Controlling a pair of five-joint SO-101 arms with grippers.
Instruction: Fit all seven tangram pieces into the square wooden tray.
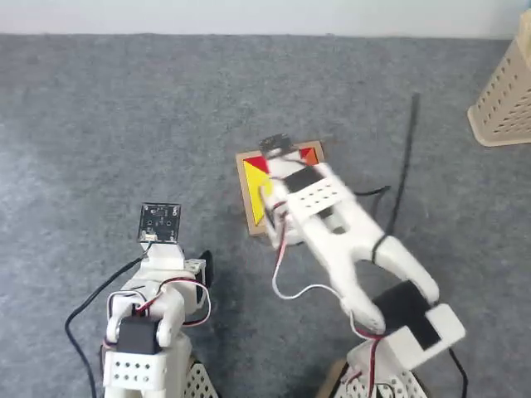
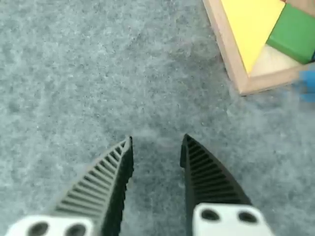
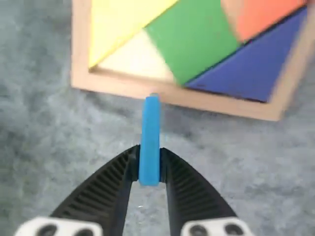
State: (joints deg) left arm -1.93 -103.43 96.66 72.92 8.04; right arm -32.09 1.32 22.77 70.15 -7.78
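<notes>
Judged well advanced: found yellow piece (image 3: 123, 24), green piece (image 3: 192, 34), dark-blue piece (image 3: 256, 64) and orange piece (image 3: 261, 14) seated in the wooden tray (image 3: 177, 96), noted one pale triangular gap (image 3: 133, 61) at its rim, recorded light-blue piece (image 3: 150, 137) clamped on edge in right gripper (image 3: 149, 167) just outside that rim, and left gripper (image 2: 156, 162) narrowly parted, empty, over carpet (image 2: 98, 73).

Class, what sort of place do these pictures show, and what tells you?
Likely a robotics test bench: two small arms on a grey felt-covered table, a wooden tray of tangram pieces, and the right gripper holding a blue piece.
</notes>
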